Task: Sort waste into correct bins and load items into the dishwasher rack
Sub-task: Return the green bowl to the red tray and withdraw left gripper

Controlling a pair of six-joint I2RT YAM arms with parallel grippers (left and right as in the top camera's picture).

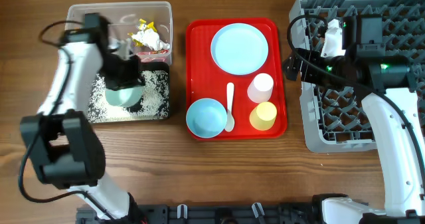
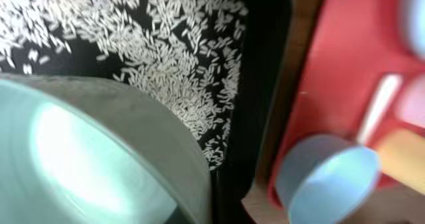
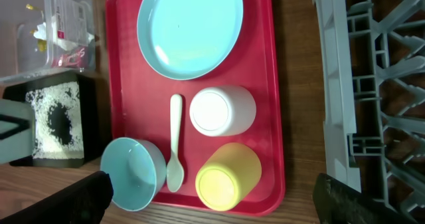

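My left gripper (image 1: 123,74) is shut on the pale green bowl (image 1: 125,95) and holds it tilted over the black tray (image 1: 159,111), which has rice grains (image 1: 154,90) spread in it. In the left wrist view the bowl (image 2: 99,137) fills the lower left above the grains (image 2: 166,51). The clear tub (image 1: 166,11) holds red and yellow wrappers (image 1: 151,41). My right gripper (image 3: 212,204) is wide open and empty, at the dishwasher rack's (image 1: 345,117) left edge to the right of the white cup.
The flat red tray (image 1: 192,64) holds the light blue plate (image 1: 240,48), white cup (image 1: 261,87), yellow cup (image 1: 263,115), white spoon (image 1: 230,108) and light blue bowl (image 1: 206,117). Bare wood lies along the front edge.
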